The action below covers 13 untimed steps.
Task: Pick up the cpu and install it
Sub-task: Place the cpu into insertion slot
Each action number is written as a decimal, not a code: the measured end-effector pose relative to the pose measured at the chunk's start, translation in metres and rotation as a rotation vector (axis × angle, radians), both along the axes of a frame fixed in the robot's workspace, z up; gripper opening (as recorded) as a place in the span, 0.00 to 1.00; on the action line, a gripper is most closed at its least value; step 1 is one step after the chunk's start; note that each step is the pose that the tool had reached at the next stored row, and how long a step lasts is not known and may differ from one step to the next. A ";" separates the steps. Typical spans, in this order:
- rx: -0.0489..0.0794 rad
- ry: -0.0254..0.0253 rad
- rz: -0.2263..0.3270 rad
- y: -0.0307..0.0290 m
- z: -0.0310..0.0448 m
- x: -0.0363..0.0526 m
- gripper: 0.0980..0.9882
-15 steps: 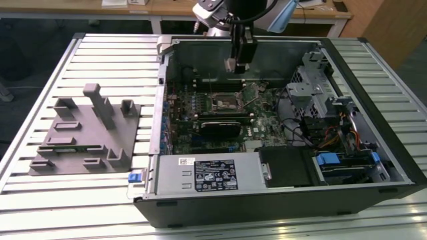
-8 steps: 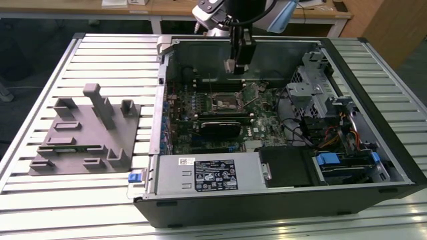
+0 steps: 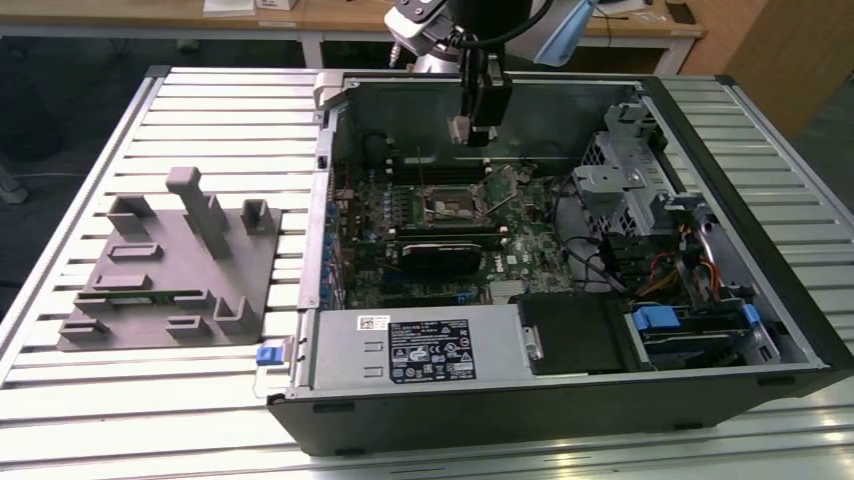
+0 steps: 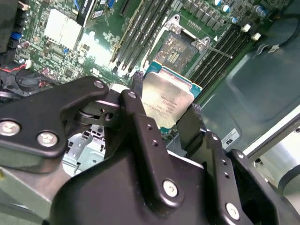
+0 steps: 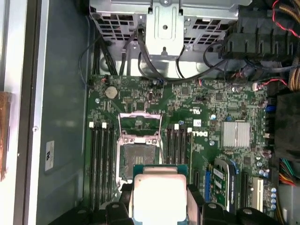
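Observation:
My gripper is shut on the cpu, a flat square chip with a silvery-white metal top and a green edge. In the first wrist view the cpu hangs between the black fingers, just short of the open socket with its load plate lifted. In the exterior view the gripper hovers above the motherboard, a little behind the silvery socket frame. The socket lies bare beneath the chip in the second wrist view.
An open computer case lies on a slatted table. Memory slots flank the socket. A grey power supply box sits at the case front, drive cages and cables on the exterior view's right. A grey plastic fixture stands on the exterior view's left.

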<state>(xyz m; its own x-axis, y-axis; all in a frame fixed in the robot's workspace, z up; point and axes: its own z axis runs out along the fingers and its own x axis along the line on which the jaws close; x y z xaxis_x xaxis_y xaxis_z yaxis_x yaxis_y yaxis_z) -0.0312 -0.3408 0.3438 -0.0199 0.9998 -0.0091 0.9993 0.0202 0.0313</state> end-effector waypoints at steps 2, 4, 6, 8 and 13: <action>0.000 0.0001 0.003 0.0000 -0.0001 0.0000 0.50; 0.000 0.0001 0.010 0.0000 -0.0003 0.0000 0.50; 0.000 0.0001 0.010 0.0000 -0.0004 0.0000 0.50; 0.000 0.0001 0.010 0.0000 -0.0004 0.0000 0.50; 0.000 0.0001 0.010 0.0000 -0.0008 0.0000 0.50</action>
